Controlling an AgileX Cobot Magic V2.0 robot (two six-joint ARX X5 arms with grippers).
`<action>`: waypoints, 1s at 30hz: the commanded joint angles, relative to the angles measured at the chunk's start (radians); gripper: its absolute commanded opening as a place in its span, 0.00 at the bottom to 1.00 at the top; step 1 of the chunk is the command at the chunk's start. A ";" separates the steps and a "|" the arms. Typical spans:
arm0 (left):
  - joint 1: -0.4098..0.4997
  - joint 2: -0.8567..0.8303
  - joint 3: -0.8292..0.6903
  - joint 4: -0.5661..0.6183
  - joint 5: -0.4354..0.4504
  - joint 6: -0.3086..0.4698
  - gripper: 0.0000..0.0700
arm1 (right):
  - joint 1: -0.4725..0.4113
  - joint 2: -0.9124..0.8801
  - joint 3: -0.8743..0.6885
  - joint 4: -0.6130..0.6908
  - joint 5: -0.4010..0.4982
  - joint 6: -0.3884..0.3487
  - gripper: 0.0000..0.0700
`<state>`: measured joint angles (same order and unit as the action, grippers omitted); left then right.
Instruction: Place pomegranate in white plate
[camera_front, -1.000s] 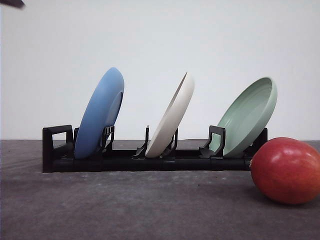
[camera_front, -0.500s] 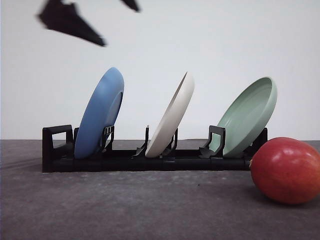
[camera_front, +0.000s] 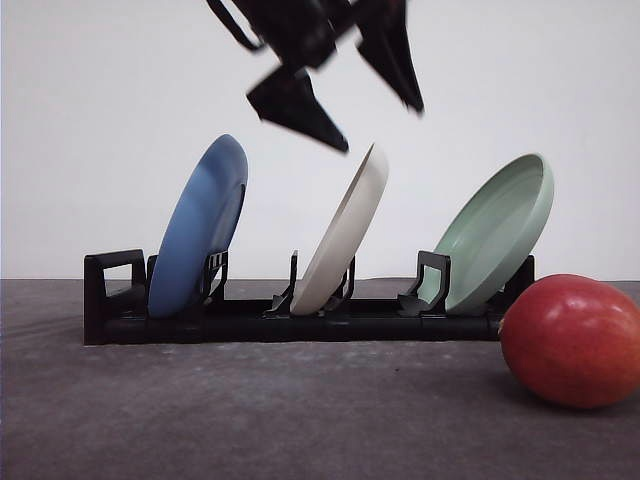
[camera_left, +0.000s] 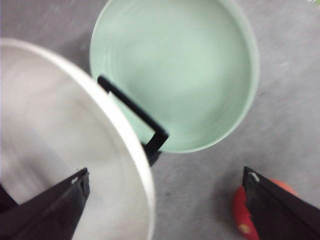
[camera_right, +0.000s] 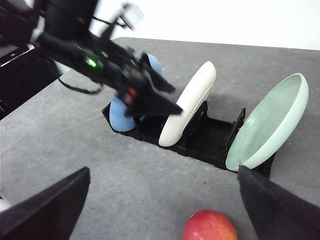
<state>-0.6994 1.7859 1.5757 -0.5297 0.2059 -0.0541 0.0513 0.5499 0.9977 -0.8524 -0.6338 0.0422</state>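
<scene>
Pomegranate (camera_front: 572, 341) lies nearest me on the table (camera_front: 250, 420), just beside the rack's end under the pale green plate (camera_front: 497, 232), well apart from the left arm's fingers (camera_front: 372, 95) and untouched. Beyond it the black rack (camera_front: 300, 318) holds three plates on edge: blue plate (camera_front: 200, 228), white plate (camera_front: 347, 233), and the green one. My left fingers hang spread just above the white plate's top rim, one on either side of it; the right fingers (camera_right: 160, 205) are spread too, holding nothing, with the fruit low between them in the wrist view. My worry: the plate leans in its slot, so a careless descent could knock the rim, or a shallow pinch could let it slip and clatter against its neighbours.
</scene>
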 joint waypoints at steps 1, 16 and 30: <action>-0.016 0.030 0.027 0.010 -0.031 0.017 0.85 | -0.001 0.004 0.016 0.007 -0.001 0.010 0.86; -0.034 0.091 0.030 -0.003 -0.055 0.015 0.00 | -0.001 0.004 0.016 0.007 -0.001 0.010 0.86; -0.044 0.050 0.034 -0.006 -0.055 0.007 0.00 | -0.001 0.004 0.016 0.006 -0.001 0.010 0.86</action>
<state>-0.7278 1.8519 1.5795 -0.5457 0.1459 -0.0460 0.0513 0.5499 0.9977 -0.8524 -0.6338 0.0422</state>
